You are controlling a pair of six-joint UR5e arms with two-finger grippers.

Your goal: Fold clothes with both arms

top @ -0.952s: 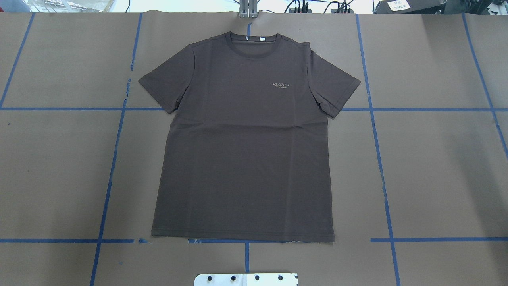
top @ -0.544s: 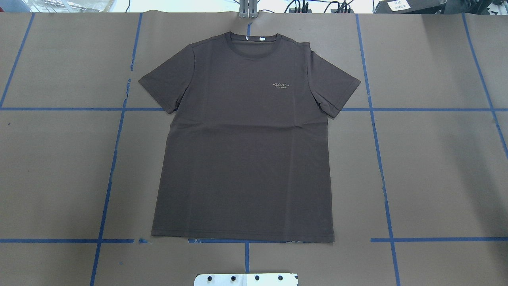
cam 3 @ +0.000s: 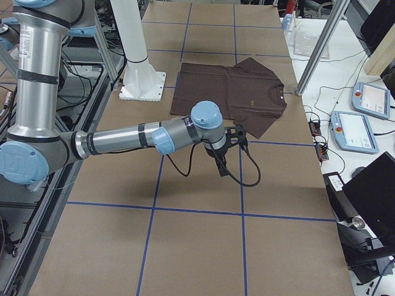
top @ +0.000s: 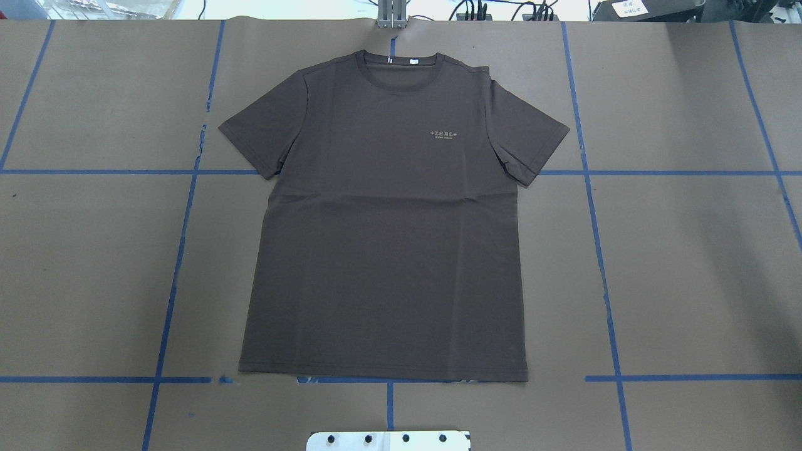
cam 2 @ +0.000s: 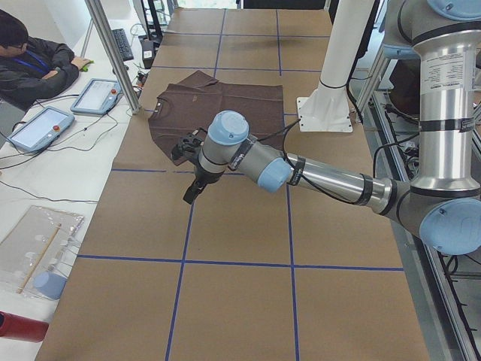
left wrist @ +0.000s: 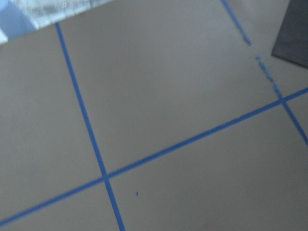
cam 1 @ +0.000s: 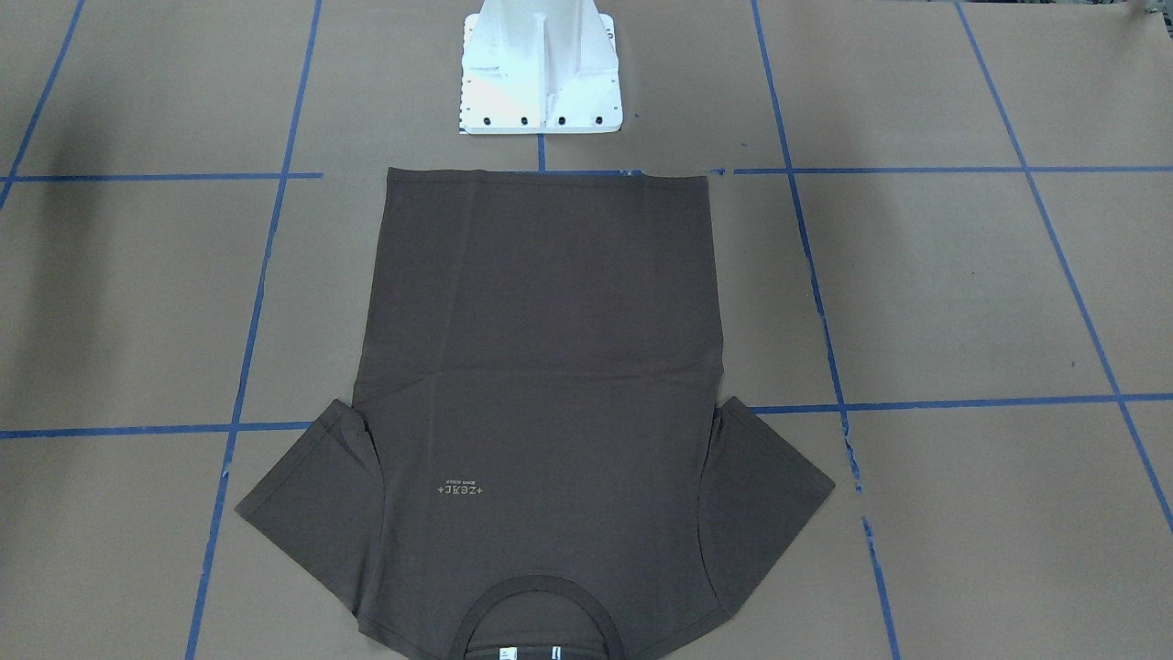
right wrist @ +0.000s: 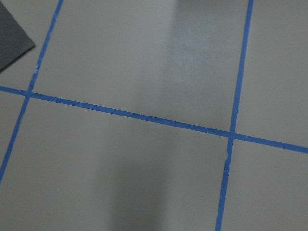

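Note:
The dark brown T-shirt (top: 382, 232) lies flat and face up on the brown paper table, collar (top: 399, 70) at the far edge and hem toward the robot base; it also shows in the front-facing view (cam 1: 541, 367). My left gripper (cam 2: 189, 195) hangs over bare table off the shirt's left sleeve, seen only in the exterior left view; whether it is open or shut I cannot tell. My right gripper (cam 3: 221, 169) hangs off the right sleeve, seen only in the exterior right view; its state I cannot tell. Each wrist view catches just a shirt corner (left wrist: 293, 33) (right wrist: 12, 38).
Blue tape lines (top: 182, 250) grid the table. The white pedestal base (cam 1: 539, 69) stands just behind the shirt's hem. A seated person (cam 2: 30, 60) and control tablets (cam 2: 37, 124) are at a side desk beyond the far edge; another tablet (cam 3: 355, 132) sits there too.

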